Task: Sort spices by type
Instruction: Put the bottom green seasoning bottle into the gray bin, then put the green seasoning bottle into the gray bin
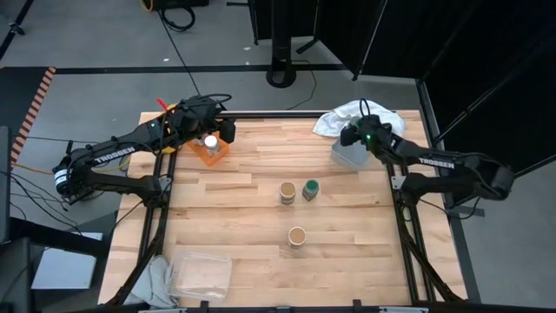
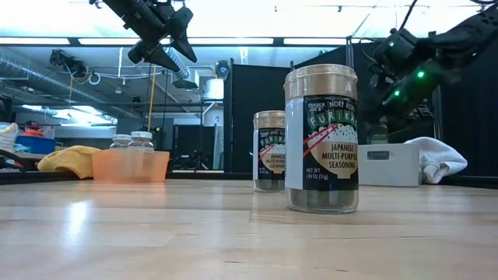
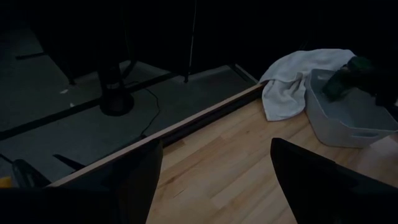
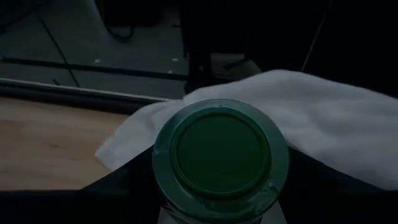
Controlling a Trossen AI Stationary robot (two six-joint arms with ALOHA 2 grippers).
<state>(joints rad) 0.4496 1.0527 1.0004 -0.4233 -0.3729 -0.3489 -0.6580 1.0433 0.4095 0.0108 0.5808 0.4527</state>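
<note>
1. Far left: orange tray (image 1: 211, 152) holding two white-lidded jars (image 2: 131, 141), evidently the chosen bin for that type.
2. Above it: left gripper (image 1: 228, 131), fingers (image 3: 134, 180) spread wide and empty, hanging clear of the tray rim, apparently between deliveries.
3. Centre of table: two tan-lidded jars (image 1: 287, 193) (image 1: 297, 236) and one green-lidded jar (image 1: 310, 189) standing upright and unsorted, one tan jar just beside the green one, the other nearer.
4. Far right: right gripper (image 1: 353, 135) clamped round a second green-lidded jar (image 4: 219, 154), held upright over the grey tray (image 1: 354, 156), likely for setting down there.
5. Behind the grey tray: white cloth (image 1: 343, 117) bunched against its far side, out of the working area.
6. Near left corner: clear tray (image 1: 201, 275), probably reserved for the tan jars.
</note>
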